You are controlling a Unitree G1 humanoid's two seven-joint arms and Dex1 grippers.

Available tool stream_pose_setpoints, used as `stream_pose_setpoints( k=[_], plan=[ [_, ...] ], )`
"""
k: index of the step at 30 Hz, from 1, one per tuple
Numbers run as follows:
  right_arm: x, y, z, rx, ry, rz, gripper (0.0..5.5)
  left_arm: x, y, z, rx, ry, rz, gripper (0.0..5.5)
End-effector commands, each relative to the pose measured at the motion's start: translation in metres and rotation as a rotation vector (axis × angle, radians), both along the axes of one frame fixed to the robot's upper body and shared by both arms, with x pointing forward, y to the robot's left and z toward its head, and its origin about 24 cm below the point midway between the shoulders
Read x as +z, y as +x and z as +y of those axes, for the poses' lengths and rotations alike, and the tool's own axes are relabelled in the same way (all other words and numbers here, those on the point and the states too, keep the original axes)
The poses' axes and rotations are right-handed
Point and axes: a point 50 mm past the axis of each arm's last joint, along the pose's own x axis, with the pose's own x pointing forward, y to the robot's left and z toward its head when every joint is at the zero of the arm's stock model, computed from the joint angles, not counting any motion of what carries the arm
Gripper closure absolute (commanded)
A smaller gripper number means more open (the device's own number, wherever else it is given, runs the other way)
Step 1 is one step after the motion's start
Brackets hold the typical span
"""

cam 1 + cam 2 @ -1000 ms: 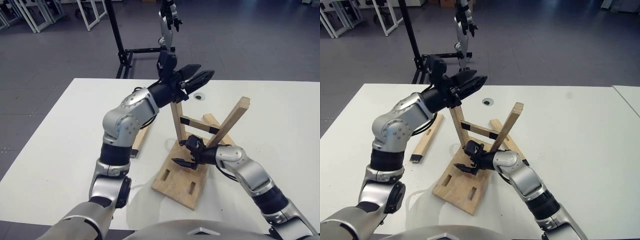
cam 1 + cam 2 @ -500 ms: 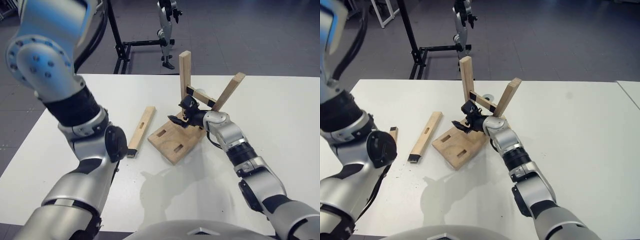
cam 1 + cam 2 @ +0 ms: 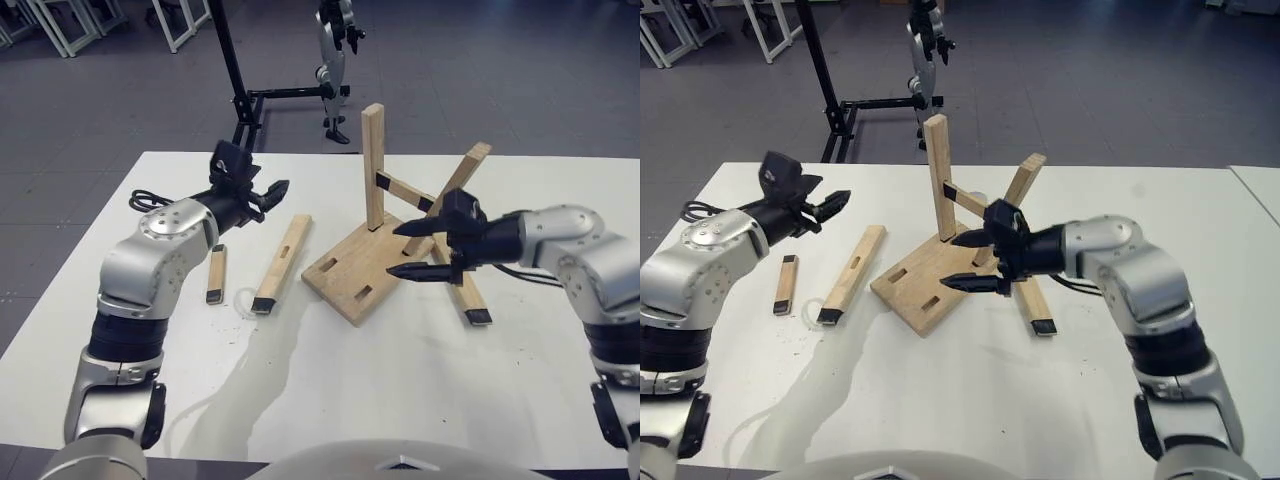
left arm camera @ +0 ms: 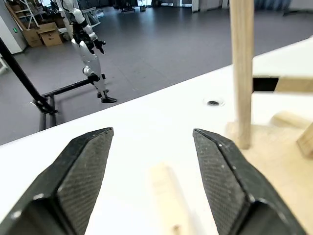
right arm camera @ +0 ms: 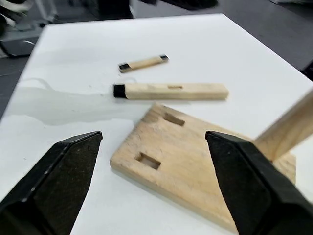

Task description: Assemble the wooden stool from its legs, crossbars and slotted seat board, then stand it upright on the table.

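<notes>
The slotted seat board (image 3: 350, 280) rests on the table (image 3: 500, 400) with one leg (image 3: 373, 160) upright in it and a leaning leg (image 3: 462, 175) joined to it by a crossbar (image 3: 405, 193). The right gripper (image 3: 392, 249) hovers over the board's edge beside the leaning leg, fingers spread wide and empty. The left gripper (image 3: 272, 193), also parted and empty, hangs near a loose leg (image 3: 283, 262).

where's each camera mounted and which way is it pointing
Eye views: on the head, facing forward and down at the white table; both arms, left gripper and right gripper open.
Left wrist view: on that wrist, facing the upright wooden leg past its fingers.
Right wrist view: on that wrist, facing the slotted wooden seat board between its fingers.
Both wrist views share that board.
</notes>
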Motion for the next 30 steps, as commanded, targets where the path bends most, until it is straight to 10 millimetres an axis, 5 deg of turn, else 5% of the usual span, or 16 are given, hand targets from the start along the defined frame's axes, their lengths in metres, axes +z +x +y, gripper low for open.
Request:
stream_pose_setpoints(
  k=[1, 4, 9, 19, 27, 30],
  plan=[
    [-0.025, -0.020, 0.012, -0.088, -0.029, 0.000, 1.58, -0.023, 0.001, -0.019, -0.139, 0.259, -0.054, 2.48],
    [-0.044, -0.033, 0.018, -0.126, -0.084, 0.007, 1.58, -0.042, 0.001, -0.038, -0.309, 0.442, -0.100, 2.48],
    [-0.048, -0.044, 0.024, -0.135, -0.091, 0.016, 1.58, -0.064, 0.004, -0.032, -0.401, 0.673, -0.157, 2.48],
    [-0.061, -0.035, 0.013, -0.257, -0.291, -0.092, 1.58, -0.097, -0.006, -0.044, -0.570, 0.758, -0.109, 2.48],
    [-0.068, -0.031, 0.018, -0.278, -0.338, -0.155, 1.58, -0.096, -0.005, -0.031, -0.565, 0.788, -0.098, 2.48],
    [-0.071, -0.035, 0.020, -0.274, -0.338, -0.144, 1.58, -0.057, 0.024, -0.027, -0.424, 0.733, -0.226, 2.48]
  ],
)
